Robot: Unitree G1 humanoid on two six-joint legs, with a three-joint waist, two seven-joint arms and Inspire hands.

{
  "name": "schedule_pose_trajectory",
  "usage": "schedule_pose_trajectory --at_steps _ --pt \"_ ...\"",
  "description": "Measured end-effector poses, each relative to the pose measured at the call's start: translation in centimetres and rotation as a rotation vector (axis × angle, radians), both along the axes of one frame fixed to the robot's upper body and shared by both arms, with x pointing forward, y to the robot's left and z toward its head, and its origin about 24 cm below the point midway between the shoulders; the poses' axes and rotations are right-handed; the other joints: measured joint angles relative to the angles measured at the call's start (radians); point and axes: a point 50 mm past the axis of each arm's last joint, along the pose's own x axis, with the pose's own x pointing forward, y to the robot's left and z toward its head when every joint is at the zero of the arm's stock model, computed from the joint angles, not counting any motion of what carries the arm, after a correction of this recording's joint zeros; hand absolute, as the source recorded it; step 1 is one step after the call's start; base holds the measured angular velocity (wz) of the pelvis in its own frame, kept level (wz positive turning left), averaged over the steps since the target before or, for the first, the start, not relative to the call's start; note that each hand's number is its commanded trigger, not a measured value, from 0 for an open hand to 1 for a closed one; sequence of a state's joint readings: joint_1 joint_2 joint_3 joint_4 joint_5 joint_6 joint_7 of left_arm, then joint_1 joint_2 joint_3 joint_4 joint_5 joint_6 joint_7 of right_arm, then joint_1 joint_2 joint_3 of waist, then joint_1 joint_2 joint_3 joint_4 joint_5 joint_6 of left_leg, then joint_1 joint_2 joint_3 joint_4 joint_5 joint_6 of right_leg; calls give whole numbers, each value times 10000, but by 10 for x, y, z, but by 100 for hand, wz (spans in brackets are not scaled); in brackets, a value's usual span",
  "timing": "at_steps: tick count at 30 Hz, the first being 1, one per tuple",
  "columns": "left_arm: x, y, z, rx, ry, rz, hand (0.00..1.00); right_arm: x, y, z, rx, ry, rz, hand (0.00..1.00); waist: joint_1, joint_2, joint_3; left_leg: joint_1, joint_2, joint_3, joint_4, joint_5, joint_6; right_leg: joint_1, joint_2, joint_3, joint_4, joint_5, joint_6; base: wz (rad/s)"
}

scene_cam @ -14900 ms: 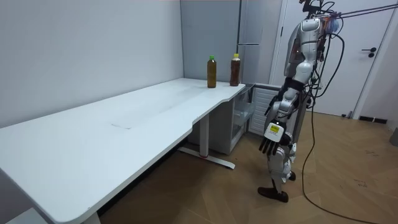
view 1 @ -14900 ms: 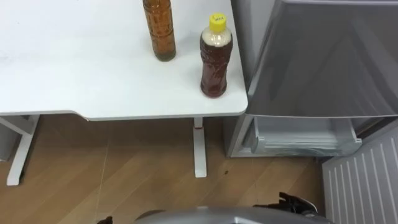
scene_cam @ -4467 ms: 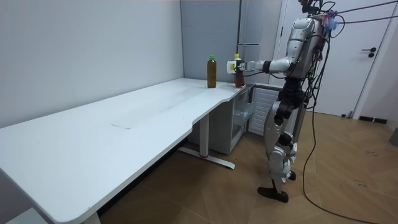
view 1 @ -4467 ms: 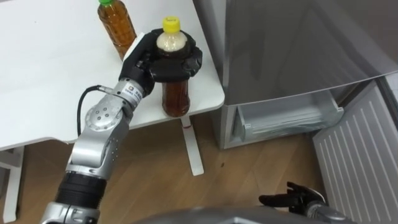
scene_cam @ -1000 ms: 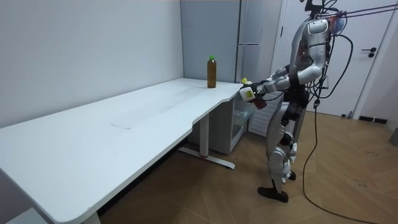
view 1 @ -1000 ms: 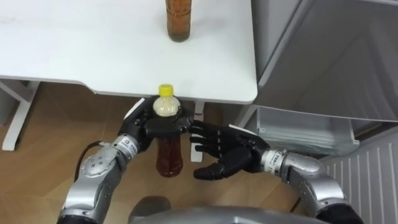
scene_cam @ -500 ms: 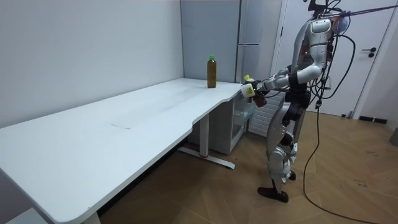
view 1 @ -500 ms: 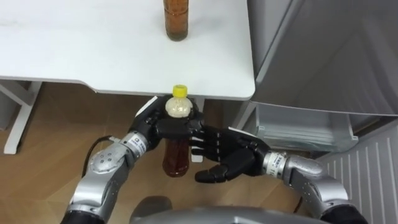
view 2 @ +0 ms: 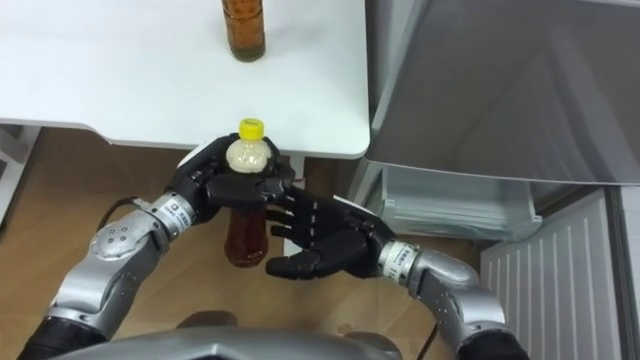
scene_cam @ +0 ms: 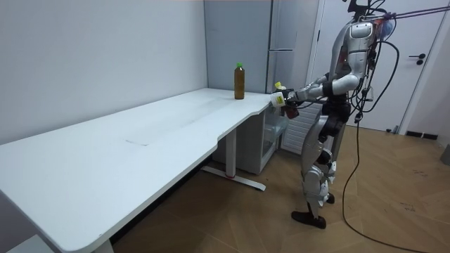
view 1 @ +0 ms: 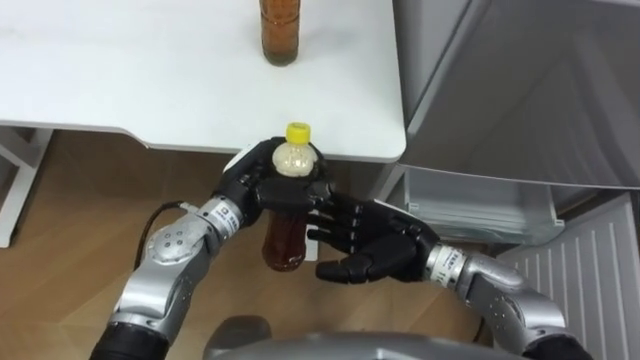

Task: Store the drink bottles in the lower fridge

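White bench (view 1: 150, 80) runs across the top of the left eye view, with wood floor (view 1: 70, 230) below its front edge. A second bottle (view 1: 281, 30) of brown drink stands on the bench, back from the front edge and towards the right corner. The yellow-capped bottle (view 1: 285, 240) is off the bench. It hangs upright in the air just out from the front edge, near the right corner, over the floor. The left hand (view 1: 255, 188) holds it from the side, fingers curled round shoulder and neck, cap poking out on top. The right hand (view 1: 375, 255) sits just beside the bottle's lower half, palm up, fingers straight and spread, holding nothing. Whether they touch the bottle cannot be told. The fridge (view 1: 520, 90) stands at the bench's right edge. Its lower compartment (view 1: 480, 205) is open, with the door (view 1: 600, 280) swung out.

Right eye view: same layout, right fingers lying alongside the bottle, not wrapped round it.

Room view: the robot stands upright off the bench's far corner, by the fridge. Both forearms are raised and the hands meet near bench height.

Change over the last half second: the bottle has come up a little, and the right hand has barely moved. This looks like a hand-over to the hand nearer the fridge, with no grasp taken yet. Neither drink is in the lower compartment so far.
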State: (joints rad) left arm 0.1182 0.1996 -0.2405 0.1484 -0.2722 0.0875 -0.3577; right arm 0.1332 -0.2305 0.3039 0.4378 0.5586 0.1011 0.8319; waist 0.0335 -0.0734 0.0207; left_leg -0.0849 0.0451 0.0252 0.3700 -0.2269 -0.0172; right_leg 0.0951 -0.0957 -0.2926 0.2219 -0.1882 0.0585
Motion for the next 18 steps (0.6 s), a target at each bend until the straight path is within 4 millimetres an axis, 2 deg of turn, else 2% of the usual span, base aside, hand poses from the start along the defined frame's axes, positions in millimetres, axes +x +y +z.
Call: schedule_pose_trajectory --at_steps 11,18 --pt "1 -1 4 57 -164 -126 100 -5 0 -2 -13 170 90 0 -10 73 -15 -21 3 -2 15 -1 -1 -11 5 1 -1 2 -2 0" --pt "5 -5 18 12 -835 -234 100 -9 1 -6 480 443 -308 0 -10 256 -84 152 -2 5 -57 11 -11 107 6 32 -5 6 -3 0"
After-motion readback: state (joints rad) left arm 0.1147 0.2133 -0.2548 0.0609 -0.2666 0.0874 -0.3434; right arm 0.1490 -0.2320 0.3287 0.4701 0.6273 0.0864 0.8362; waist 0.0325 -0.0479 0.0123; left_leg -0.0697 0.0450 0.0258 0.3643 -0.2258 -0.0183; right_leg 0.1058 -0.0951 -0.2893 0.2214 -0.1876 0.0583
